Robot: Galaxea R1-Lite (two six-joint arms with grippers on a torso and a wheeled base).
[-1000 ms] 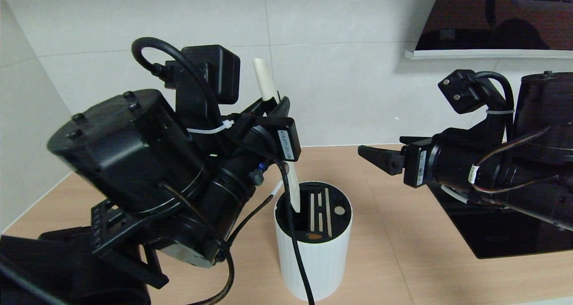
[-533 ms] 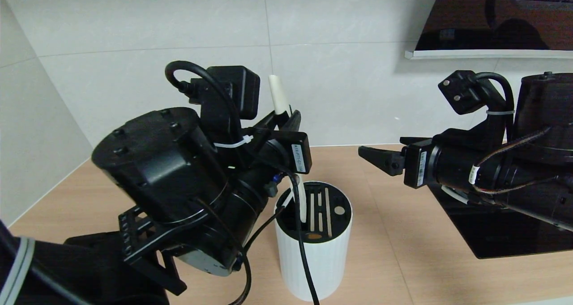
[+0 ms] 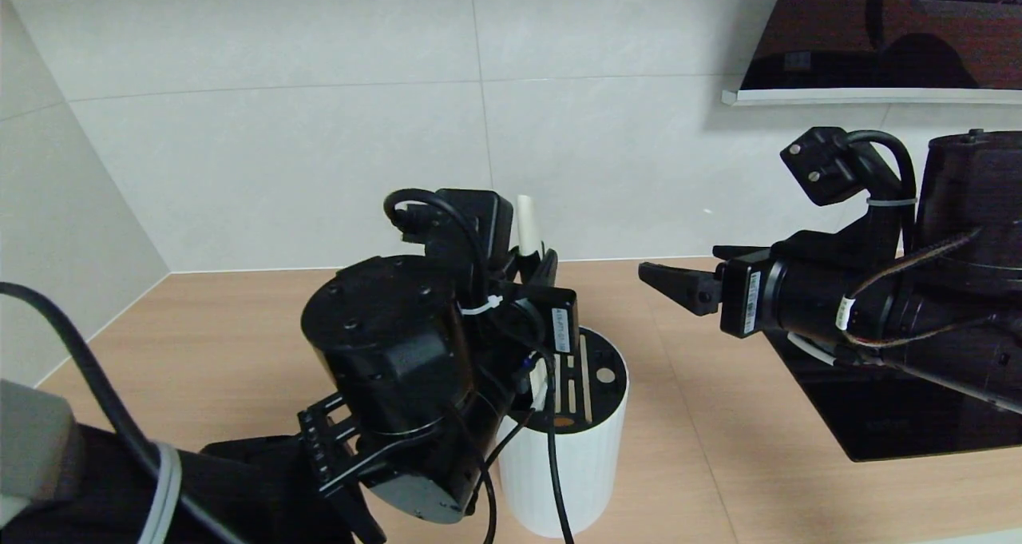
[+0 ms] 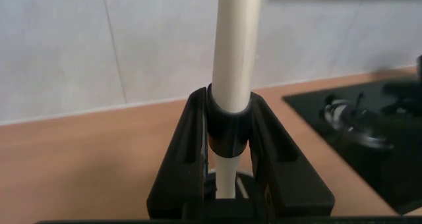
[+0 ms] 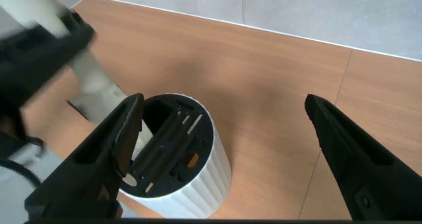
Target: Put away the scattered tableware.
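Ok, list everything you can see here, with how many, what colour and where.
White ribbed cylindrical utensil holder with black slotted top: one, white and black, standing mid-counter.
Cream-handled utensil: one, cream, upright, lower end inside the holder.
Black glass cooktop: one, black, set in the counter at the right.
Dark range hood: one, dark brown, on the wall at upper right.
Wooden countertop: one, light brown, under the holder.
Tiled wall: one, pale grey, behind the counter.
Left gripper: one, black, shut on the utensil above the holder.
Right gripper: one, black, open, in the air right of the holder.
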